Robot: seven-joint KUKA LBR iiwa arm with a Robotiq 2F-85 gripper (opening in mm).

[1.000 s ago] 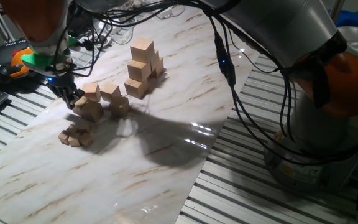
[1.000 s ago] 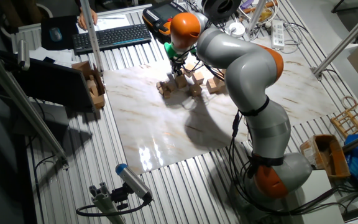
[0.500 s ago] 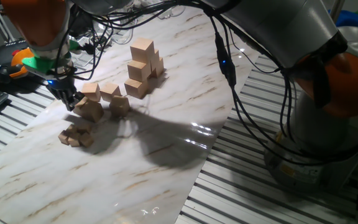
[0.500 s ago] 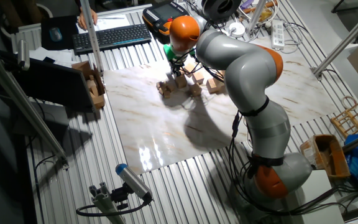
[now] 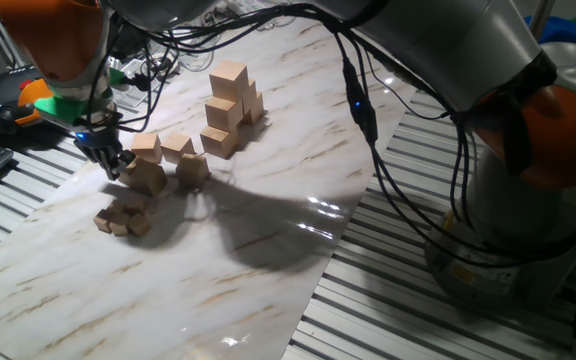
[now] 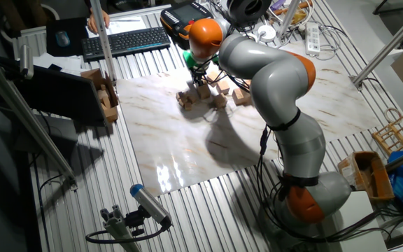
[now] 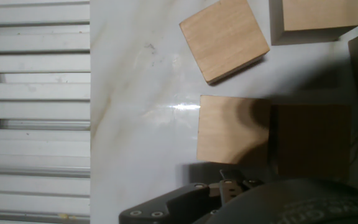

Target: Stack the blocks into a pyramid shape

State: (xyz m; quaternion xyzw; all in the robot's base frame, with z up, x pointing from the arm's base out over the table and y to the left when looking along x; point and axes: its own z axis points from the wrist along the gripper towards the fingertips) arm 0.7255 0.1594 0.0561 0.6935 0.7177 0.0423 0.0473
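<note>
Though the gripper (image 5: 116,160) barely shifts vs 1 s ago, it hangs low beside a loose block (image 5: 146,176) w/ jaw state unclear, so whether pickup is imminent is unclear too.

No legible text, label, brand, number or sign is found in any view, apart from partly legible lettering on the gripper. The keyboard (image 6: 126,41) at the far left shows keys, but their markings are too small to be read.
</note>
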